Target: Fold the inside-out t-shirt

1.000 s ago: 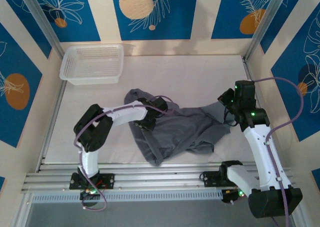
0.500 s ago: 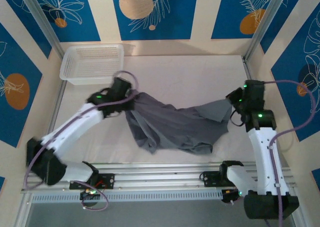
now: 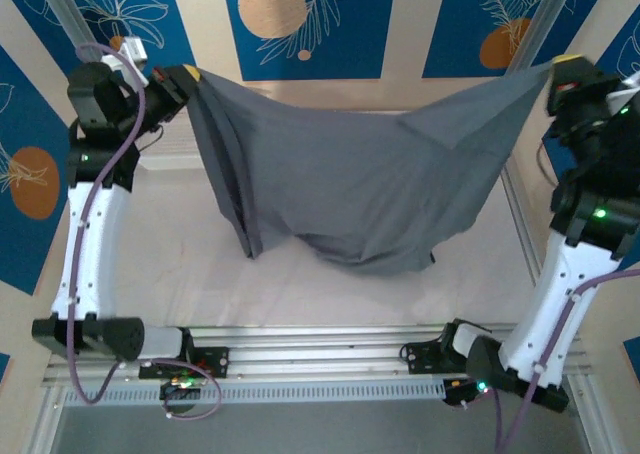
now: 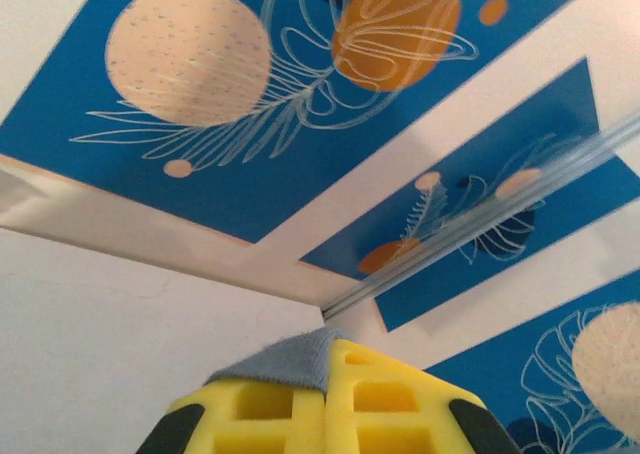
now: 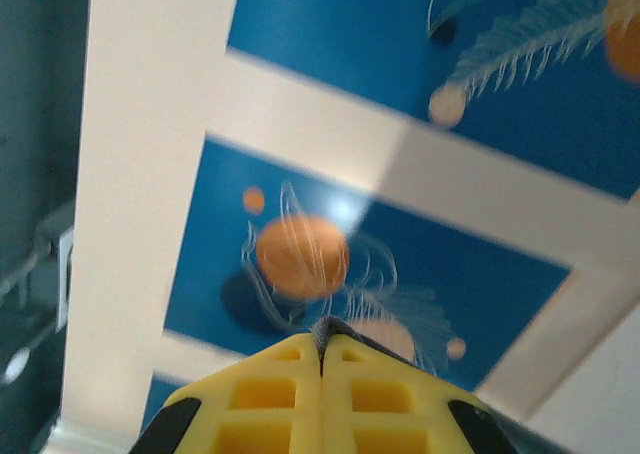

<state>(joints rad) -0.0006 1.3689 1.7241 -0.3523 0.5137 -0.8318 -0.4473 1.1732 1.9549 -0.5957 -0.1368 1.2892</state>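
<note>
A: Where was the shirt?

B: Shirt [image 3: 350, 189] off the table [image 3: 330, 294], hung in the air between both grippers like a sheet on a line. Dark grey, plain. Top edge ran from far left to far right and dipped in the middle. Left side fell in long vertical folds. Lower part bunched into a loose belly over the middle of the table. Could not tell from above whether the lowest fold touched the surface.

A: Left gripper?

B: Left gripper [image 3: 185, 77] up high at the far left, next to the blue wall panel [image 3: 150, 4]. Closed hard on the shirt's upper left corner. Its wrist camera agreed: yellow fingers [image 4: 270, 409] pressed flat together, a tuft of grey cloth pinched at the tips and poking out on one side.

A: And the right?

B: Right gripper [image 3: 553, 72] up high at the far right, level with the left or nearly so. Closed on the opposite top corner, where the cloth was drawn to a point. Its wrist camera showed the yellow fingers [image 5: 380, 394] meeting with no gap, a thin dark sliver of fabric caught at the very tip.

A: Arms?

B: Left arm [image 3: 88, 234] and right arm [image 3: 560, 294] stood tall from the near edge, well apart, one on each side of the shirt.
</note>
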